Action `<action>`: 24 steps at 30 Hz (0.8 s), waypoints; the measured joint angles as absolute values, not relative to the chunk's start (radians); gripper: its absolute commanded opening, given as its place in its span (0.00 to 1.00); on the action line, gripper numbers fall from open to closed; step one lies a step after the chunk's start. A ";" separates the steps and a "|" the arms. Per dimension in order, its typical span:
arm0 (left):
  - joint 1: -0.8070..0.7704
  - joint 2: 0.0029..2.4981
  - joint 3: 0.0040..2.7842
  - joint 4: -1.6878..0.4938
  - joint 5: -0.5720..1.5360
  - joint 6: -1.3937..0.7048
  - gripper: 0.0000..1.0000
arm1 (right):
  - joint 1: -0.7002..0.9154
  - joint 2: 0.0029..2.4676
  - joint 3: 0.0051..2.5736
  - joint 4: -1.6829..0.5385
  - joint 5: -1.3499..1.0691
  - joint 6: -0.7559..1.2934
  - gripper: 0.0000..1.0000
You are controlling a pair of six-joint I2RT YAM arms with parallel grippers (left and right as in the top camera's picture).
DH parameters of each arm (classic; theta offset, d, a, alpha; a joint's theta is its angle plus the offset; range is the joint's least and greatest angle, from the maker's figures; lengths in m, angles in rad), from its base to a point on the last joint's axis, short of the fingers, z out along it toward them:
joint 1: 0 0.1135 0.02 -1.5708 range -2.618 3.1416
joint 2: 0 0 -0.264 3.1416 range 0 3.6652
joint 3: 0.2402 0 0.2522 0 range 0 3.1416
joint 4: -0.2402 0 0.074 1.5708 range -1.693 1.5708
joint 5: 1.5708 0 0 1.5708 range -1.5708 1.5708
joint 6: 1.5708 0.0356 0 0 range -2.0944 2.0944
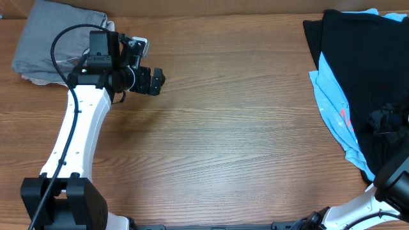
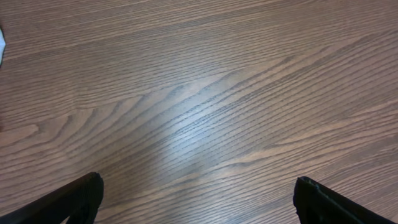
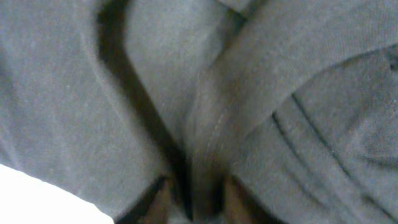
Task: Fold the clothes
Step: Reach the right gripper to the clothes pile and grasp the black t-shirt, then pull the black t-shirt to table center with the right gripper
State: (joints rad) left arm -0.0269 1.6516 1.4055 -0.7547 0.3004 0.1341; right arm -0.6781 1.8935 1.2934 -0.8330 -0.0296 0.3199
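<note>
The black T-shirt (image 1: 364, 57) lies bunched at the table's right edge, on top of the light blue red-printed tee (image 1: 332, 105). My right gripper (image 1: 383, 118) is down on the black shirt. In the right wrist view its fingers (image 3: 199, 199) are closing on a raised fold of the shirt's fabric (image 3: 298, 93), which fills the frame. My left gripper (image 1: 156, 81) is open and empty at the far left, over bare wood. Its two fingertips stand wide apart in the left wrist view (image 2: 196, 186).
Folded grey and beige garments (image 1: 57, 38) lie at the back left corner, just behind the left arm. The wooden tabletop (image 1: 230, 128) stretches between the two arms.
</note>
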 measured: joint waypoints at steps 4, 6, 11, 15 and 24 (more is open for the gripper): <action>-0.027 1.652 1.406 -0.755 0.301 0.134 0.91 | -0.678 1.893 1.257 -0.814 -0.030 0.315 0.04; -0.027 1.652 1.406 -0.754 0.301 0.133 0.89 | -0.678 1.893 1.255 -0.812 -0.034 0.316 0.04; -0.027 1.652 1.407 -0.725 0.301 0.133 0.88 | -0.679 1.893 1.280 -0.856 -0.073 0.315 0.04; -0.027 1.652 1.434 -0.719 0.300 0.131 0.87 | -0.678 1.893 1.390 -0.976 -0.153 0.287 0.04; -0.027 1.651 1.601 -0.726 0.301 0.131 0.88 | -0.590 1.816 1.765 -1.289 -0.298 0.171 0.04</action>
